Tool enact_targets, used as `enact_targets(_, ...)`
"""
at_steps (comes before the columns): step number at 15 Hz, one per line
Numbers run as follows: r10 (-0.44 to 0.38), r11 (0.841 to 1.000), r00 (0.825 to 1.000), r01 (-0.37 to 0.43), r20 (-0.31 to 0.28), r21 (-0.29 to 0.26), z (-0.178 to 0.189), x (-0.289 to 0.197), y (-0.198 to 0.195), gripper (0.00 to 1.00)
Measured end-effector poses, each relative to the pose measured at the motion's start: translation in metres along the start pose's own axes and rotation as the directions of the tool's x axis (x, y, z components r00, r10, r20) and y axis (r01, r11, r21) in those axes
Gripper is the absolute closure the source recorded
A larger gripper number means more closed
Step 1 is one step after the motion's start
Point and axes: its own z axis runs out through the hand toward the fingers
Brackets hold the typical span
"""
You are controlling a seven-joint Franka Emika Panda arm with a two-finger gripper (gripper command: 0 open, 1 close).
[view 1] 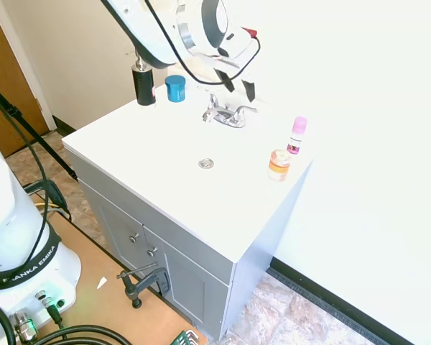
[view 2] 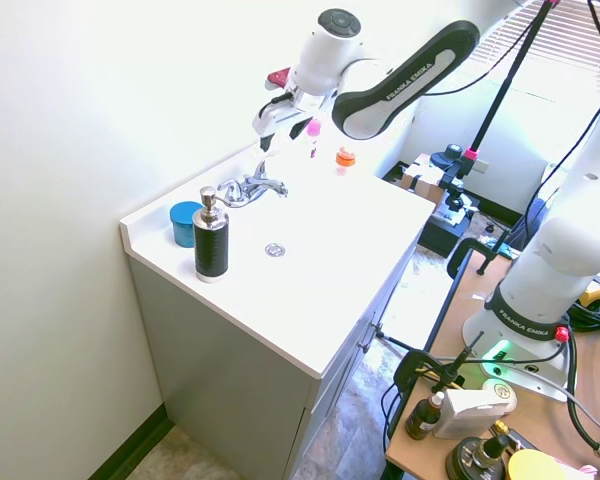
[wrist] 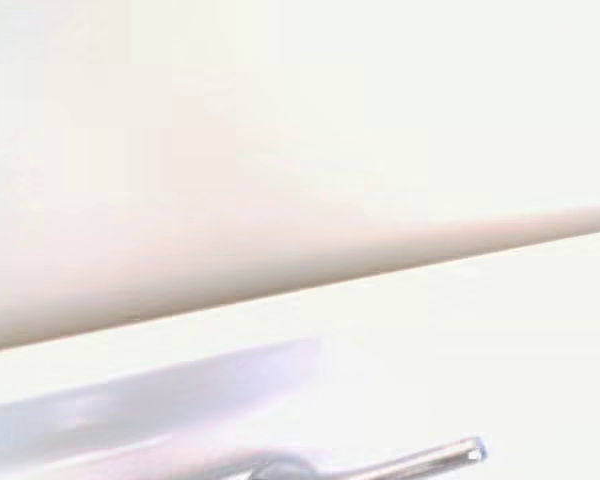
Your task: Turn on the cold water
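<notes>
Faucet (view 2: 252,187) below spread end effector (view 1: 235,85), "FRANKA EMIKA" along the white arm (view 2: 405,75).

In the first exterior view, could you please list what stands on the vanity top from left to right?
Black pump bottle → blue jar → chrome faucet → orange-banded jar → pink-capped bottle. The drain ring sits below the faucet, so I leave it out.
</notes>
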Motion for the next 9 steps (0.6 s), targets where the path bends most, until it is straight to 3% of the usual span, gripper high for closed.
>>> enact_targets(9,0.023,0.997,0.999,-0.026,-0.039,-0.067,0.055,0.016,0.006,0.0)
